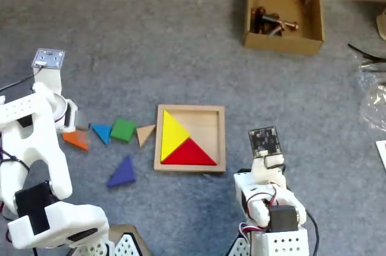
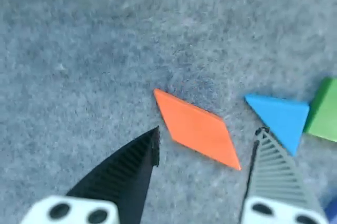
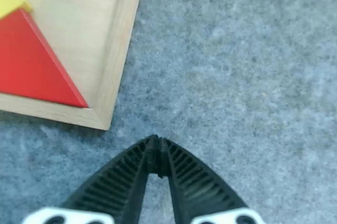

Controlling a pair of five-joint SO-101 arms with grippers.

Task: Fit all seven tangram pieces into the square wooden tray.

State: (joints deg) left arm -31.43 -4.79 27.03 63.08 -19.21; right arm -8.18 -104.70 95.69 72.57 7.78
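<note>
The square wooden tray (image 1: pixel 219 138) lies mid-table with a yellow triangle (image 1: pixel 172 131) and a red triangle (image 1: pixel 190 153) inside. To its left on the carpet lie a tan triangle (image 1: pixel 145 134), a green square (image 1: pixel 123 129), a light blue triangle (image 1: pixel 102 132), an orange parallelogram (image 1: pixel 76 140) and a dark blue triangle (image 1: pixel 123 172). My left gripper (image 2: pixel 206 135) is open, its fingertips straddling the orange parallelogram (image 2: pixel 197 128) just above it. My right gripper (image 3: pixel 157 145) is shut and empty, over carpet near the tray's corner (image 3: pixel 108 113).
A cardboard box (image 1: pixel 283 38) holding small wooden and metal parts stands at the back right. Plastic wrap and cables (image 1: pixel 371 81) lie at the right edge. Grey carpet covers the table.
</note>
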